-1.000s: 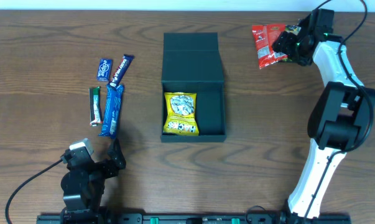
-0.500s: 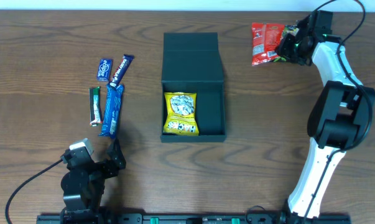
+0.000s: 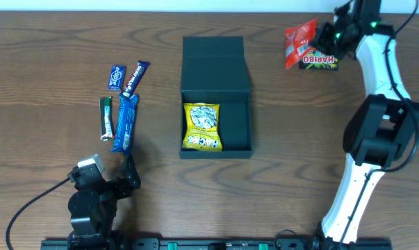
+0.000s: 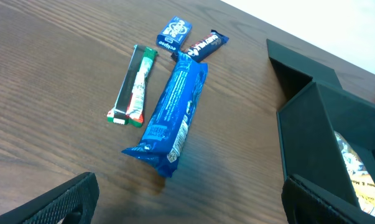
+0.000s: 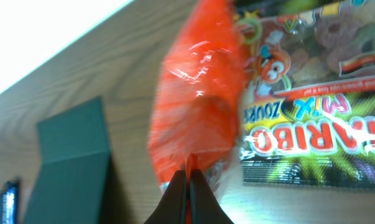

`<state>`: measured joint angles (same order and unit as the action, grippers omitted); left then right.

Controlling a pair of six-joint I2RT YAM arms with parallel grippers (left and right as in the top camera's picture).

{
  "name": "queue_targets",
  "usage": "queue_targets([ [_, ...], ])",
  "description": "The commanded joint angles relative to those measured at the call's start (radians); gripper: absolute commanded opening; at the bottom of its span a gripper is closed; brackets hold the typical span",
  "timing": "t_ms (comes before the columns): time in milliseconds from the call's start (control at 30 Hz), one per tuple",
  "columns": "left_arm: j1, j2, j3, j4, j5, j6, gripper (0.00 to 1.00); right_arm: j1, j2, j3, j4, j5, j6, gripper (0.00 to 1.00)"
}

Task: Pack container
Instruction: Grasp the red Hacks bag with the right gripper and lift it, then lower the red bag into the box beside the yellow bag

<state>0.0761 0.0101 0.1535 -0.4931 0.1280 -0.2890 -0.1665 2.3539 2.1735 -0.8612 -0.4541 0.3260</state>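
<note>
Since the earlier frame, right gripper (image 3: 322, 42) is sitting farther toward the far edge, and the red packet (image 3: 299, 43) is coming up with it, tilted. A Haribo packet (image 3: 319, 61) is now showing on the table (image 3: 56, 173) where the red one was covering it.

Wrist view: right gripper (image 5: 188, 184) fingers are pressing together on the crinkled red film, pinching the red packet (image 5: 196, 93). Haribo packet (image 5: 311, 140) is lying flat just right of it, edges overlapping.

Container (image 3: 237, 125) is sitting mid-table, well apart from the right gripper. Its lid (image 3: 215, 66) is lying open toward the far side. A yellow packet (image 3: 202, 126) is lying in the left half; the right half is showing bare floor.

Left gripper (image 4: 196, 200) is hanging at near left, fingers spread wide, holding nothing.

Left of the container: long blue packet (image 3: 124, 123), green-and-white bar (image 3: 106, 118) just beside it, small blue packet (image 3: 116, 78) and dark bar (image 3: 135, 76) on the far side.
</note>
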Motion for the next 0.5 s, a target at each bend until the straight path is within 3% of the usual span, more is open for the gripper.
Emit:
queue_targets([
  [0, 0.003, -0.005, -0.015, -0.004, 0.003, -0.004, 0.95, 0.033, -0.130, 0.115, -0.074, -0.035, -0.009, 0.01],
  [467, 0.003, -0.005, -0.015, -0.004, 0.003, -0.004, 0.95, 0.304, -0.538, 0.154, -0.449, -0.074, -0.043, 0.01],
])
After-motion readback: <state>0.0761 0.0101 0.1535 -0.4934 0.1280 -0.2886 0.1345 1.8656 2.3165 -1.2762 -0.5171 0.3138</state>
